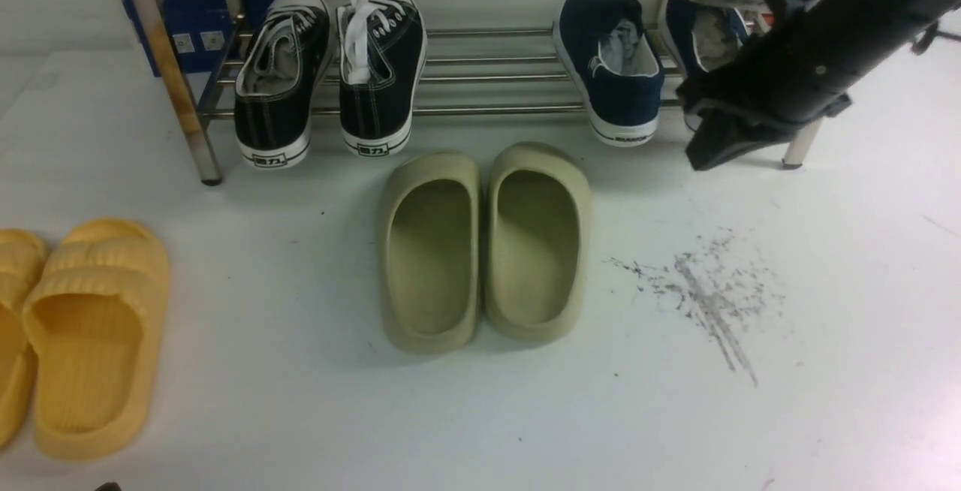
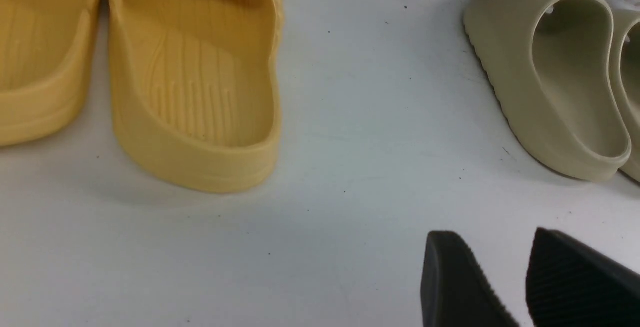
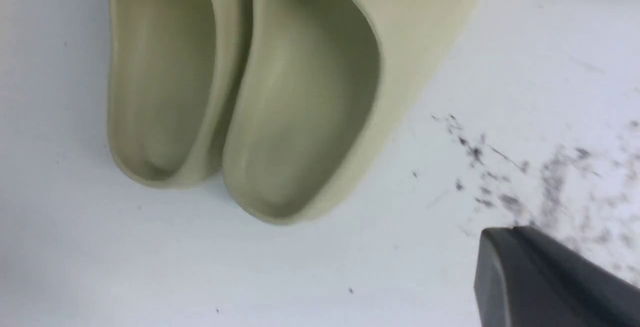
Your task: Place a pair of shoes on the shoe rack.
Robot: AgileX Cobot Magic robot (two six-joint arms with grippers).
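Observation:
Two navy-blue slip-on shoes rest on the lower bars of the steel shoe rack (image 1: 488, 109) at its right end. One navy shoe (image 1: 612, 70) is in full view, heel toward me. The other navy shoe (image 1: 706, 40) is partly hidden behind my right arm. My right gripper (image 1: 702, 157) hangs just in front of the rack below that shoe, shut with nothing in it; in the right wrist view the right gripper (image 3: 505, 237) shows as one closed dark tip over the floor. My left gripper (image 2: 492, 234) is open and empty above the bare floor.
A pair of black lace-up sneakers (image 1: 330, 78) sits on the rack's left end. Olive-green slippers (image 1: 480, 243) lie on the floor mid-front, yellow slippers (image 1: 90, 333) at the left. Dark scuff marks (image 1: 706, 288) stain the floor at right. A blue box (image 1: 203, 18) stands behind the rack.

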